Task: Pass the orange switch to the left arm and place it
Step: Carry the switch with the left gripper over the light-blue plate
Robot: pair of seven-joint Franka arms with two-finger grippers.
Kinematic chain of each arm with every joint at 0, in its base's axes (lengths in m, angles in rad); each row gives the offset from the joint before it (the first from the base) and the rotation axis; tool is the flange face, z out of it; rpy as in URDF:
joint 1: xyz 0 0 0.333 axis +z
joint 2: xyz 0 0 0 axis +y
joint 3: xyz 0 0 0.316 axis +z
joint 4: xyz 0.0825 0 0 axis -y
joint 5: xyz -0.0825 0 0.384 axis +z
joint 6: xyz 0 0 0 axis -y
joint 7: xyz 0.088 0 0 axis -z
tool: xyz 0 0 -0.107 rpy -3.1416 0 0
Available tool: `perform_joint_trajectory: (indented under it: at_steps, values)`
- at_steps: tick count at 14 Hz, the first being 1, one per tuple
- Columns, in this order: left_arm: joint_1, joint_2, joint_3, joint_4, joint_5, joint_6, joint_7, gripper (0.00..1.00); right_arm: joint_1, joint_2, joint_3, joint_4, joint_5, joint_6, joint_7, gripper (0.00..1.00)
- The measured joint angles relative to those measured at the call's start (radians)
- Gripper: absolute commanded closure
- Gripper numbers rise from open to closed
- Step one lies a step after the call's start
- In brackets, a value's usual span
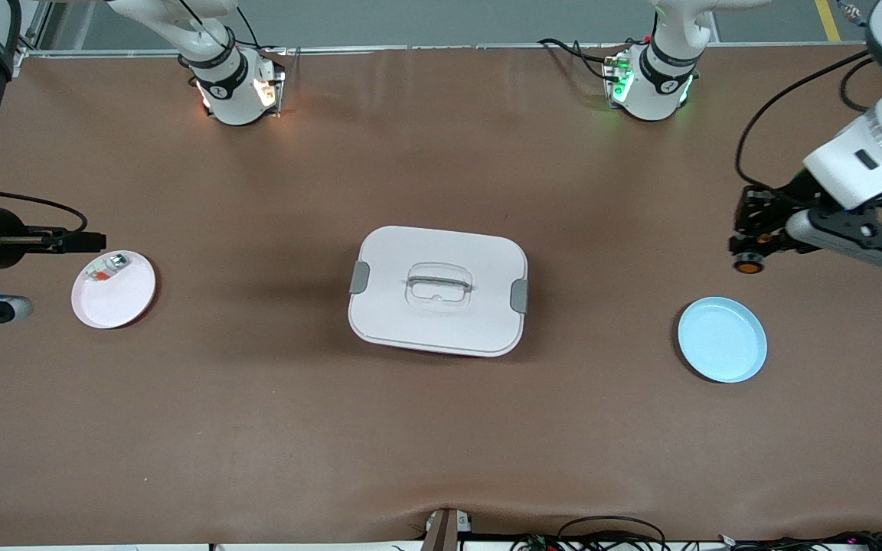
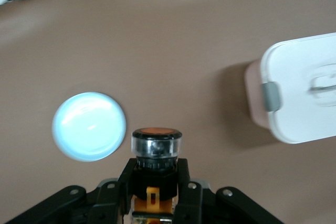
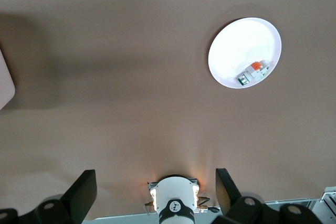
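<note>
**Orange switch lifted, handover already done**

Black fingers of the left gripper [image 2: 155,192] were clamped on the orange switch [image 2: 156,148], held above bare table near the blue plate [image 1: 722,339]. The right gripper [image 3: 152,195] hung open, waiting beside the pink plate [image 1: 123,298]. Placing the switch remained

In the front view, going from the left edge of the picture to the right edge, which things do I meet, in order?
Right pincer → white plate holding a small white-grey part → box → blue plate → orange switch, held in the left pincer.
</note>
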Motion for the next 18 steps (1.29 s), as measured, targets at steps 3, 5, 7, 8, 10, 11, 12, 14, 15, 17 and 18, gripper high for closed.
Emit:
perform_joint_trajectory:
  at_steps: [3,5,7,8,10,11,12,14,15,17,18]
  values:
    - [0.035,0.000,0.002,0.034,0.070,-0.074,0.000,1.00,-0.004,0.000,0.000,0.000,0.000,0.000,-0.001,0.00]
    - [0.066,0.000,0.003,0.036,0.084,-0.106,-0.003,1.00,-0.004,0.000,0.001,0.000,0.000,0.003,-0.001,0.00]
    - [0.107,0.000,0.004,0.036,0.086,-0.116,-0.020,1.00,-0.004,0.000,0.001,0.000,0.000,0.008,-0.001,0.00]
    - [0.127,0.000,0.005,0.036,0.086,-0.118,-0.047,1.00,-0.004,0.000,0.001,0.000,0.000,0.014,-0.001,0.00]
    - [0.145,0.000,0.005,0.036,0.086,-0.120,-0.166,1.00,-0.004,-0.014,0.002,-0.023,0.000,0.059,0.000,0.00]
    - [0.147,0.001,0.005,0.036,0.086,-0.121,-0.255,1.00,-0.003,-0.035,0.002,-0.059,0.000,0.101,0.000,0.00]
    - [0.146,0.002,0.004,0.036,0.086,-0.122,-0.357,1.00,-0.003,-0.065,0.003,-0.110,0.000,0.144,0.001,0.00]
    - [0.144,0.006,0.000,0.036,0.086,-0.123,-0.571,1.00,-0.004,-0.120,0.002,-0.191,0.000,0.170,0.001,0.00]
    - [0.143,0.010,-0.003,0.035,0.086,-0.123,-0.683,1.00,-0.004,-0.141,0.002,-0.213,0.000,0.172,0.001,0.00]
    - [0.139,0.023,-0.010,0.035,0.086,-0.124,-0.930,1.00,-0.004,-0.175,0.002,-0.230,0.001,0.183,0.002,0.00]
    - [0.136,0.034,-0.012,0.034,0.086,-0.124,-1.051,1.00,-0.004,-0.189,0.002,-0.233,0.002,0.185,0.002,0.00]
